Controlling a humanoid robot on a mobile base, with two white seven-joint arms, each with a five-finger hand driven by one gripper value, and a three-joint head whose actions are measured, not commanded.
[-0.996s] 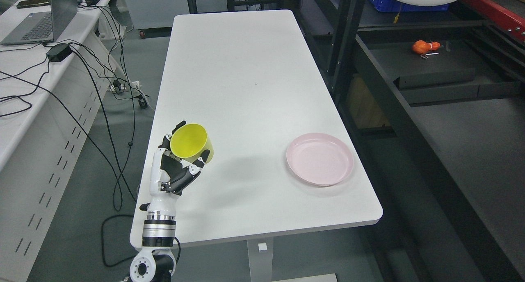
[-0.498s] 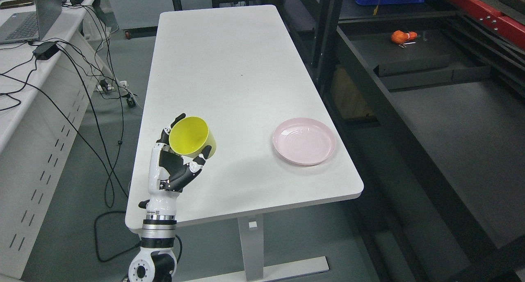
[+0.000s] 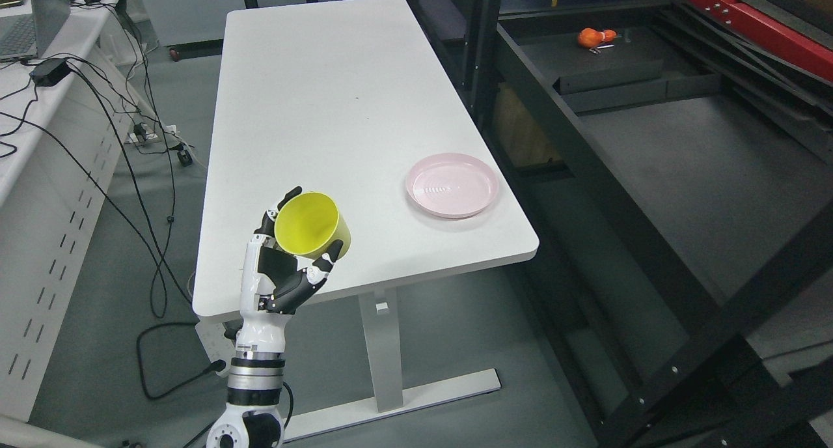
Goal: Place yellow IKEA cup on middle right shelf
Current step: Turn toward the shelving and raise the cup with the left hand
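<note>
We are holding the yellow cup (image 3: 313, 224) in our left hand (image 3: 286, 275), whose arm is coming up from the lower left of the head view. The fingers (image 3: 330, 256) are wrapping around the cup's side, with the thumb pressing at its right side, so the hand is grasping the cup. The cup is tilting, its open mouth facing up and toward us, and it is hovering over the near left corner of the white table (image 3: 338, 96), lifted off the surface. A pink plate (image 3: 452, 185) is lying flat on the table near its near right edge, well apart from the cup. To the right of the table a dark shelf rack (image 3: 651, 135) is standing, with an orange object (image 3: 589, 37) lying on a far shelf. To the left, black cables (image 3: 130, 168) are hanging from a second white desk (image 3: 39, 129) down to the floor.
</note>
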